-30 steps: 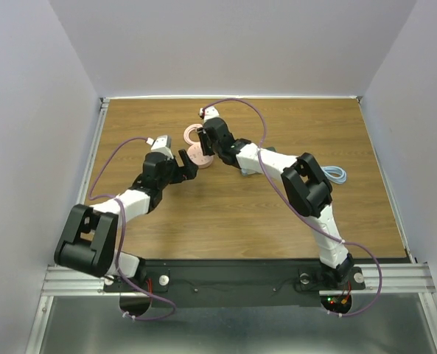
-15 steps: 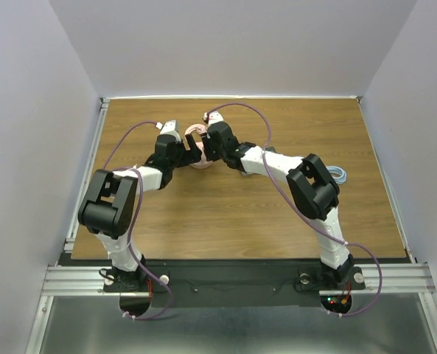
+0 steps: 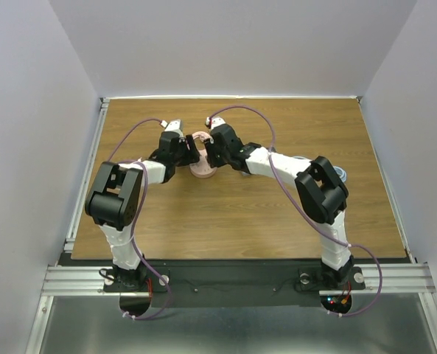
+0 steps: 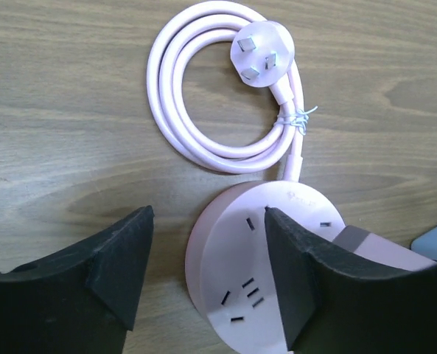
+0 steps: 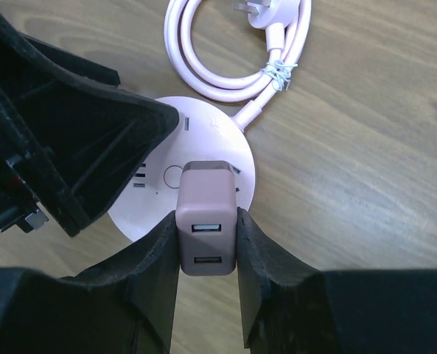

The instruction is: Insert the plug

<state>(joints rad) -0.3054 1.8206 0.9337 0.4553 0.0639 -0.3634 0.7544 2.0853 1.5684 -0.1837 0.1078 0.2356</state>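
A wood-grain surface (image 3: 277,221), walled in by plain pale panels (image 3: 225,44), carries a round pink socket block (image 4: 233,273) at its far middle, with the block's cord (image 4: 203,96) coiled beside it. The right pincer (image 5: 207,228) is clenched on the pink plug (image 5: 207,188) over the block. The left pincer (image 4: 208,214) gapes across the block's edge.

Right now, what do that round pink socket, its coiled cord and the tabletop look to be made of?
Round pink socket: probably smooth moulded plastic; matte, even colour, crisp slot edges.
Coiled cord: a rubbery or vinyl sheath, slightly glossy, bending in soft loops; the plug's prongs look like bare metal.
Tabletop: wood or a wood-print laminate; grain lines show, but the look leaves that open.
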